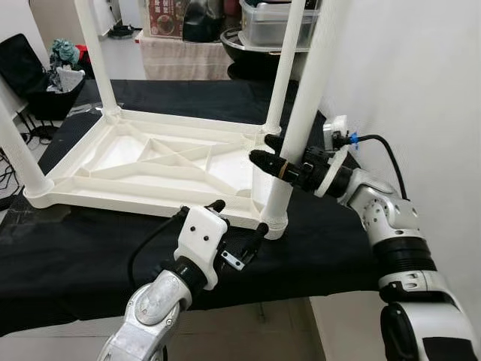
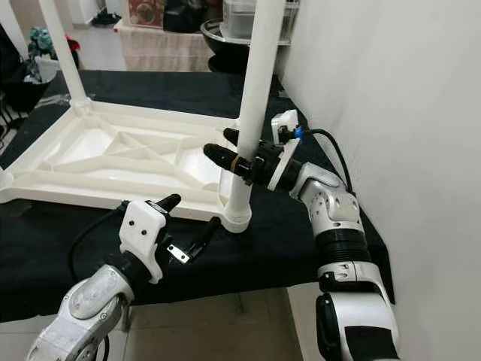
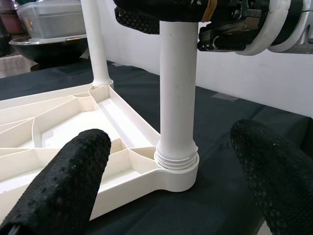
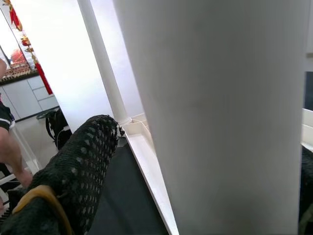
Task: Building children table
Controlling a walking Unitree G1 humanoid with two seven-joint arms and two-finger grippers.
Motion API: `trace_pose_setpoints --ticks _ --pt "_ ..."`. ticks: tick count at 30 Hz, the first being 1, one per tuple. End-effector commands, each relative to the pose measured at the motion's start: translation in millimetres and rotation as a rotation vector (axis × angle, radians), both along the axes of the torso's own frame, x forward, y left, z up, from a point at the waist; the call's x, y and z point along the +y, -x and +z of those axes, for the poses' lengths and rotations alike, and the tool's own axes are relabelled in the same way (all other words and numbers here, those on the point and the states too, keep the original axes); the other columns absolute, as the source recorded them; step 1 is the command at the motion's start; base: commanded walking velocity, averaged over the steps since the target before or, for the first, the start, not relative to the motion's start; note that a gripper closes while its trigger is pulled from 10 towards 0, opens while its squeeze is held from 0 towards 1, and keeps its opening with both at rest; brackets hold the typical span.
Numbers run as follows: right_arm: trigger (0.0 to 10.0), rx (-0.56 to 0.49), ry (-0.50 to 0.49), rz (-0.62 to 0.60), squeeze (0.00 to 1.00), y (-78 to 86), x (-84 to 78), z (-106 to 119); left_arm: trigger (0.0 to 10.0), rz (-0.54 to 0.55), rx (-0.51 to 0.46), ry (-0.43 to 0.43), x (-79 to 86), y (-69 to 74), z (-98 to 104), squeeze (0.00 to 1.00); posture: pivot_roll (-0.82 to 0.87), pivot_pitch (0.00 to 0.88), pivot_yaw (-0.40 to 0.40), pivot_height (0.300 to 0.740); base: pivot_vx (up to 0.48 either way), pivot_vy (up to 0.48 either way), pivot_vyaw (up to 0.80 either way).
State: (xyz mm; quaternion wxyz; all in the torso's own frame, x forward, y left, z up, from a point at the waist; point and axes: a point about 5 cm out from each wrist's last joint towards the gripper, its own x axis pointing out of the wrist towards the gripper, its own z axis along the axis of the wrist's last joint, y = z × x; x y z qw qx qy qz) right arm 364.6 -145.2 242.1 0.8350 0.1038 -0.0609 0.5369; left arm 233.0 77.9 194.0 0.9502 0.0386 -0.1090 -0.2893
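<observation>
A white children's table top (image 1: 150, 162) lies upside down on a black cloth. Upright white legs stand at its corners. My right gripper (image 1: 269, 150) is shut on the near right leg (image 1: 301, 113), one black finger on each side, about a hand's width above the threaded socket (image 1: 275, 226). My left gripper (image 1: 239, 216) is open, low at the table's front edge, just in front of that socket and not touching it. The left wrist view shows the leg (image 3: 178, 98) seated in its socket between my spread fingers (image 3: 73, 176). The right wrist view shows the leg (image 4: 220, 117) right beside one finger (image 4: 78, 166).
A white wall runs close along the right; a camera with a blue plug (image 1: 342, 137) sits on my right wrist. A dark bowl and plastic box (image 1: 263, 30) stand behind the work table, and a black bag (image 1: 45, 83) is at the left. A person (image 4: 7, 142) stands far off.
</observation>
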Motion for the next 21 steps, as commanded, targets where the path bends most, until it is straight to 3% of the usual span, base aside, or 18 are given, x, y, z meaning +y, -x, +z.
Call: trace_pose_setpoints --ticks 1,4,5,12,13,14,17,19,21 --pt "1.5 0.0 0.009 0.22 0.0 3.2 22.9 -5.8 10.0 -0.014 0.016 0.002 -3.2 2.5 -3.0 0.0 0.12 0.085 -0.089 0.74 0.0 0.0 0.0" --pt "1.5 0.007 0.025 0.21 0.0 0.7 27.0 -7.8 10.0 -0.013 0.015 -0.001 -2.9 2.5 -2.8 0.0 0.12 0.088 -0.091 0.74 0.0 0.0 0.0" --pt "0.0 -0.004 0.025 0.187 0.0 -1.3 29.5 -7.6 10.0 -0.013 0.015 -0.001 -2.9 2.5 -2.6 0.0 0.12 0.089 -0.091 0.74 0.0 0.0 0.0" --pt "0.0 -0.002 0.028 0.106 0.0 -4.8 38.7 -11.8 10.0 -0.01 0.014 0.0 -2.8 1.7 -2.5 0.0 0.12 0.089 -0.09 0.74 0.0 0.0 0.0" --pt "0.0 0.001 0.056 0.015 0.0 -8.8 39.7 -15.0 10.0 -0.01 0.014 0.0 -3.1 1.6 -2.7 0.0 0.12 0.089 -0.09 0.74 0.0 0.0 0.0" --pt "0.0 0.033 0.108 -0.187 0.0 -19.3 37.4 -20.5 10.0 -0.01 0.014 0.0 -3.6 1.3 -2.9 0.0 0.11 0.089 -0.091 0.74 0.0 0.0 0.0" --pt "0.0 0.055 0.13 -0.275 0.0 -24.1 35.0 -22.7 10.0 -0.01 0.013 0.0 -3.7 1.1 -2.8 0.0 0.11 0.089 -0.091 0.74 0.0 0.0 0.0" --pt "0.0 0.159 0.179 -0.632 0.0 -39.7 17.5 -31.4 10.0 -0.009 0.013 0.001 -3.5 0.7 -2.9 0.0 0.11 0.09 -0.086 0.74 0.0 0.0 0.0" --pt "0.0 0.253 0.215 -0.905 0.0 -44.8 -2.2 -41.8 10.0 -0.009 0.014 0.0 -3.3 0.6 -3.3 0.0 0.11 0.092 -0.082 0.74 0.0 0.0 0.0"
